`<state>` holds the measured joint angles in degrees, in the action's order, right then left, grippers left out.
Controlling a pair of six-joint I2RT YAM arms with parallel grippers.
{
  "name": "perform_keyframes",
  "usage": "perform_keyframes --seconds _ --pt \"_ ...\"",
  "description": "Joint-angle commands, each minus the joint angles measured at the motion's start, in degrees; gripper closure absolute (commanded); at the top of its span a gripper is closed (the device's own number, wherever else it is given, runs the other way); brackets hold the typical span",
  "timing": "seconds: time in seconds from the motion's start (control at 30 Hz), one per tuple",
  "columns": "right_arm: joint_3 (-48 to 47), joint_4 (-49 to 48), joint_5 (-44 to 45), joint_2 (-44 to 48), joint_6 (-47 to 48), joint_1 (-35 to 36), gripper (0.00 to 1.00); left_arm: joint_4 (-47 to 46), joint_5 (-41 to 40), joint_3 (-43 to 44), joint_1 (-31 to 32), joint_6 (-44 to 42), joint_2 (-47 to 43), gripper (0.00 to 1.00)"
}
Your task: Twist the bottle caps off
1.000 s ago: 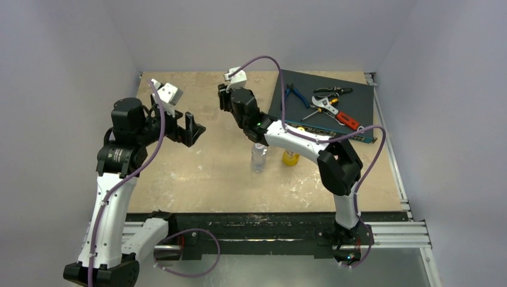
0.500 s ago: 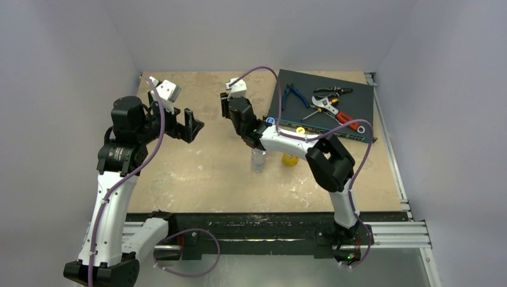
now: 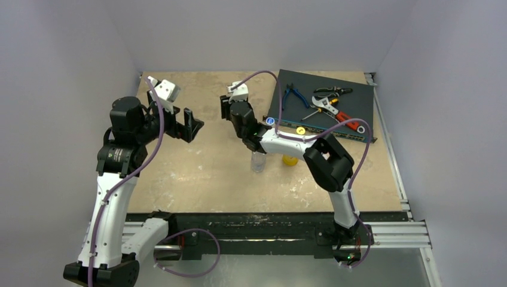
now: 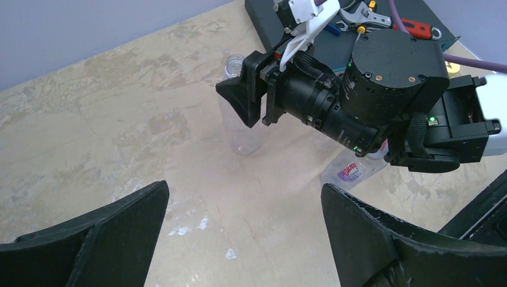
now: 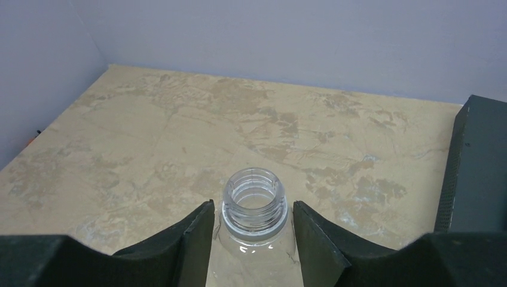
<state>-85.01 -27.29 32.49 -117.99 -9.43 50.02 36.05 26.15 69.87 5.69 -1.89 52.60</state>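
Observation:
A clear bottle (image 5: 253, 192) with a bare threaded mouth stands upright between the fingers of my right gripper (image 5: 252, 209). The jaws are slightly open, with a thin gap on each side of the neck. The left wrist view shows that bottle (image 4: 238, 128) behind the right gripper's fingers (image 4: 244, 89). A second clear bottle (image 3: 258, 161) and the orange-yellow bottle (image 3: 290, 159) stand under the right arm. A yellow cap (image 3: 301, 130) sits on the orange-yellow bottle. My left gripper (image 3: 192, 122) hovers wide open and empty over the table.
The dark box (image 3: 353, 98) at the back right carries pliers (image 3: 294, 94), a wrench (image 3: 335, 110) and other hand tools. Its side wall (image 5: 475, 167) rises just right of the right gripper. Grey walls close in the table on three sides.
My right gripper's jaws have parted a little from the bottle's neck, and the right arm's elbow has swung leftward. The left arm has hardly moved.

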Motion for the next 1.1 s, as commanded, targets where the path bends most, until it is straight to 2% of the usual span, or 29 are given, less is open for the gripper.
perform_keyframes --seconds 0.0,0.27,0.63,0.73,1.07 --pt "2.5 0.1 3.0 1.6 1.3 -0.1 0.45 -2.1 0.6 0.6 0.0 1.5 -0.8 0.00" --pt "5.3 -0.8 2.7 4.6 1.6 -0.1 0.41 -3.0 0.8 0.2 0.0 1.5 -1.1 0.00" --pt "2.1 2.0 -1.5 4.6 2.9 0.1 0.37 -3.3 1.4 -0.2 0.0 3.2 -2.1 0.00" --pt "-0.4 4.5 -1.6 4.3 3.2 0.1 0.29 -3.0 2.6 0.0 0.1 2.8 -1.9 0.00" --pt "-1.9 5.0 -2.9 6.4 4.2 0.1 0.28 -3.5 3.5 0.0 0.1 2.9 -1.5 0.00"
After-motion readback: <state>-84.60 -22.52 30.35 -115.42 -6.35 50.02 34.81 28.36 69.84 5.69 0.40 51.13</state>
